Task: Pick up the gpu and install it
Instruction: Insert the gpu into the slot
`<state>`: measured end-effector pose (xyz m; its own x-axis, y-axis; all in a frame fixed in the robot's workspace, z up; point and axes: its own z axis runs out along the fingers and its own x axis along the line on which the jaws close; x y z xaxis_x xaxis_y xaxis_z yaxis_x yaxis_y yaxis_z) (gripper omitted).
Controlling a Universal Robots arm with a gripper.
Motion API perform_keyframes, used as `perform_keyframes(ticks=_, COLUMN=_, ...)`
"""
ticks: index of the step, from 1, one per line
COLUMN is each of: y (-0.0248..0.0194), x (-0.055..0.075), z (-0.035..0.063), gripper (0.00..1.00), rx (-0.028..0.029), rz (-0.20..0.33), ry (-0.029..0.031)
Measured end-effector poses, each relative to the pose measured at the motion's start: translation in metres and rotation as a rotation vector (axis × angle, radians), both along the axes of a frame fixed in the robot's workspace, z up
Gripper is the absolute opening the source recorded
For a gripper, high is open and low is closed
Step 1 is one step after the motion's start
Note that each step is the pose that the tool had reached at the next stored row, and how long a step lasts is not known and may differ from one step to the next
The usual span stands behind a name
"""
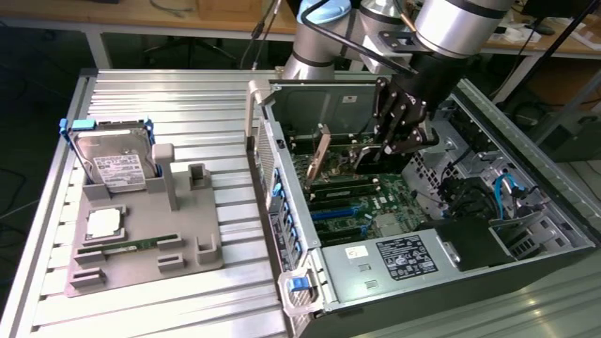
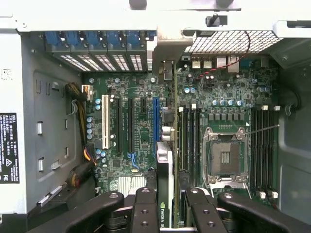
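The gpu point(image 2: 165, 167) is held edge-on, clamped between the fingers of the gripper point(image 2: 170, 206), inside the open computer case point(image 1: 329, 105), right of centre in the exterior view, over the motherboard point(image 2: 141, 131). It is judged stiff, fairly light and fragile, best gripped across shroud and board, clear of the contacts.

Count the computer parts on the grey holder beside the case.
3: a hard drive propped up at its far end, a processor flat in the middle, a RAM stick lying nearer the camera. None seems hidden.
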<state>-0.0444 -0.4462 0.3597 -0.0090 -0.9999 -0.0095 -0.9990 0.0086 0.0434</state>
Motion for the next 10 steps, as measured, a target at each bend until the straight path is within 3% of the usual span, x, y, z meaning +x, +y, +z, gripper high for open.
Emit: perform_keyframes(ticks=10, y=0.0000, x=0.0000, z=-0.0020, gripper=0.27, rx=-0.0001, rz=0.000, ry=0.0000)
